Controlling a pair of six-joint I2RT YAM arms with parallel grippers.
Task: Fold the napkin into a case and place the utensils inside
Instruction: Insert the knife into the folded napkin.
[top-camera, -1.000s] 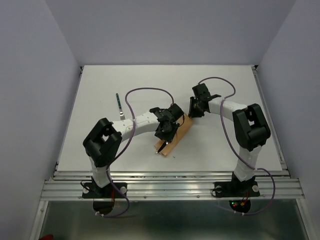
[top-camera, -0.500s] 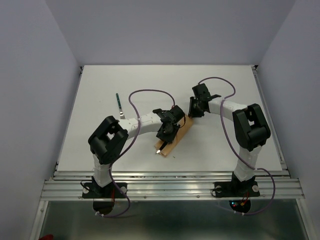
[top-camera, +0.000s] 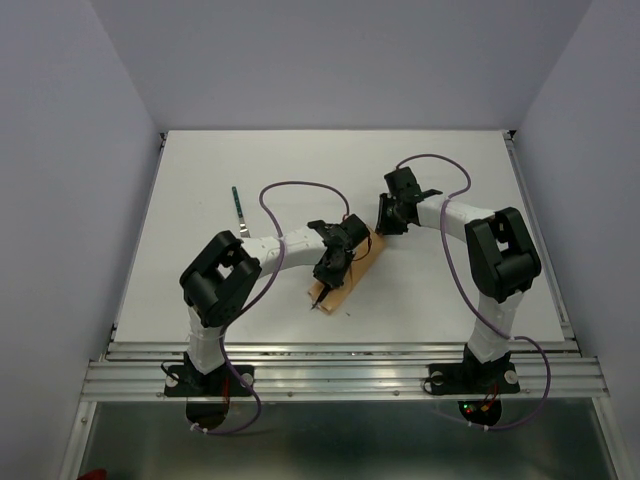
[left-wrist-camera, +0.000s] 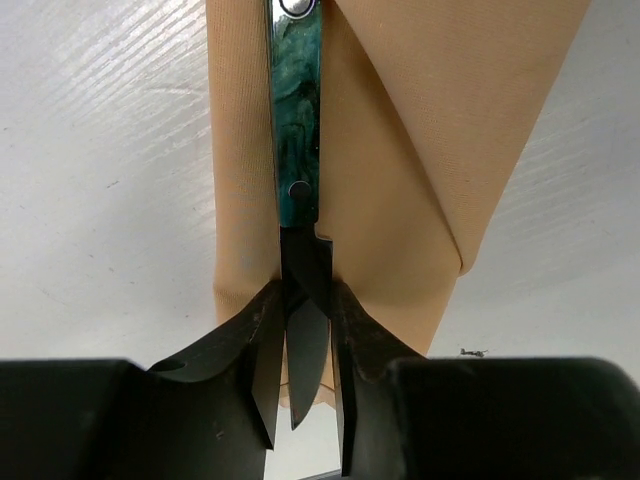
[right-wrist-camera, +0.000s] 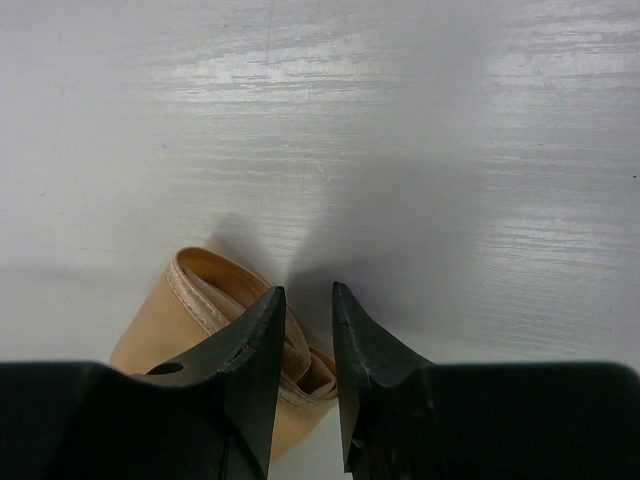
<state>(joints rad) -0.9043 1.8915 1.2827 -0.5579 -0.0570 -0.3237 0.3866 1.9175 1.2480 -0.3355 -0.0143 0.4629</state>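
The peach-tan case (top-camera: 358, 268) lies slantwise at the table's middle. My left gripper (top-camera: 328, 272) is over its near end, shut on the dark blade of a knife (left-wrist-camera: 305, 340). The knife's green handle (left-wrist-camera: 297, 130) points away along the cloth (left-wrist-camera: 400, 150), beside a diagonal flap. Its tip sticks out near the case's near end (top-camera: 318, 300). A green-handled fork (top-camera: 238, 206) lies alone at the left. My right gripper (top-camera: 383, 222) is at the case's far end. In the right wrist view its jaws (right-wrist-camera: 308, 290) are nearly closed over the rim of the pouch opening (right-wrist-camera: 200, 275).
The white table (top-camera: 460, 170) has a raised rail along its near edge (top-camera: 340, 350). Purple cables loop above both arms. Grey walls stand on three sides.
My left arm's elbow has swung right and its gripper has moved down with the knife. The right arm has not moved.
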